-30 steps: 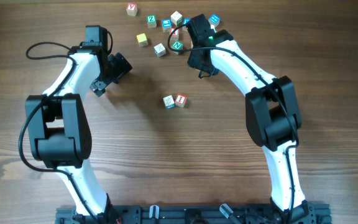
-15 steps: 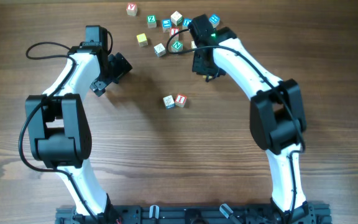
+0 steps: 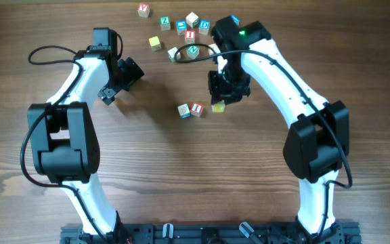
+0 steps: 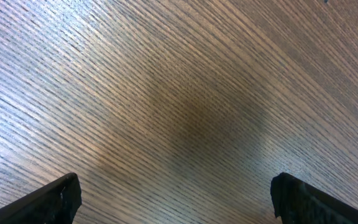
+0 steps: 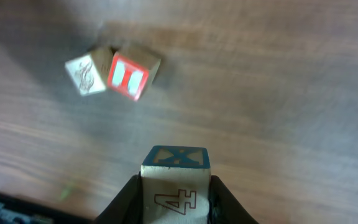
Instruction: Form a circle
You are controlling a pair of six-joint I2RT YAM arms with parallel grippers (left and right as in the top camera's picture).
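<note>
Right gripper (image 5: 176, 200) has left the twelve-o'clock scatter (image 3: 181, 30), about ten cubes, for the mid-table circle (image 3: 190, 110), two cubes, clamping one cube (image 5: 175, 180) at its three o'clock; only its wrist view shows the "4". Left gripper (image 4: 176, 202) gapes.

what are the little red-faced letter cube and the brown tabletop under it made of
The red-faced letter cube looks like pale unvarnished wood: tan, matte side faces, with the red face seemingly painted or printed on. The brown tabletop shows long straight grain lines and a soft sheen: sealed wood or wood-look laminate, I cannot tell which.
</note>
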